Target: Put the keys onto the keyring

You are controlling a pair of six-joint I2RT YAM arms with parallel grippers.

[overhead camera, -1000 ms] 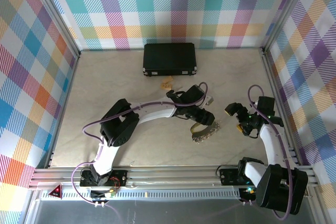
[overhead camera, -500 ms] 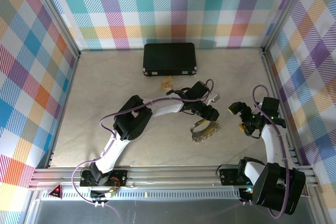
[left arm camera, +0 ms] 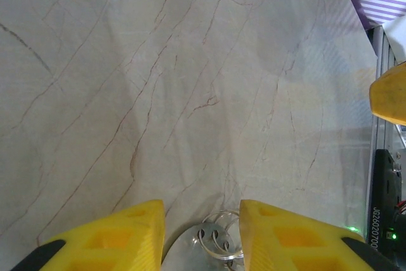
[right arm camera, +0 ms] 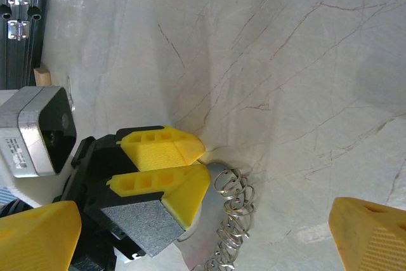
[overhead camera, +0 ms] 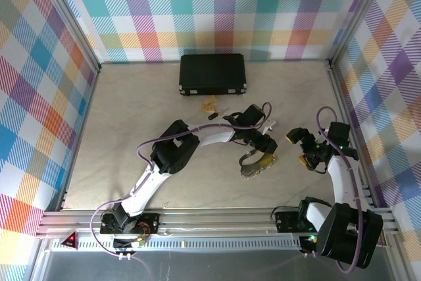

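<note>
The keyring (overhead camera: pixel 255 164) is between the jaws of the left hand (overhead camera: pixel 258 156). The right hand (overhead camera: pixel 300 149) is held wide open near it. The keys (overhead camera: pixel 212 116) are seen well apart from both hands.

Keyring (overhead camera: pixel 253 169) approach from 12 o'clock blocked: left gripper (overhead camera: pixel 263 154) straddles it. Right gripper (overhead camera: pixel 299 149) near at 3 o'clock, jaws wide; narrow gap between. Case (overhead camera: pixel 212 74) well apart at 11 o'clock. Table (overhead camera: pixel 131 129) from 6 to 9 o'clock bare, wide passage.
</note>
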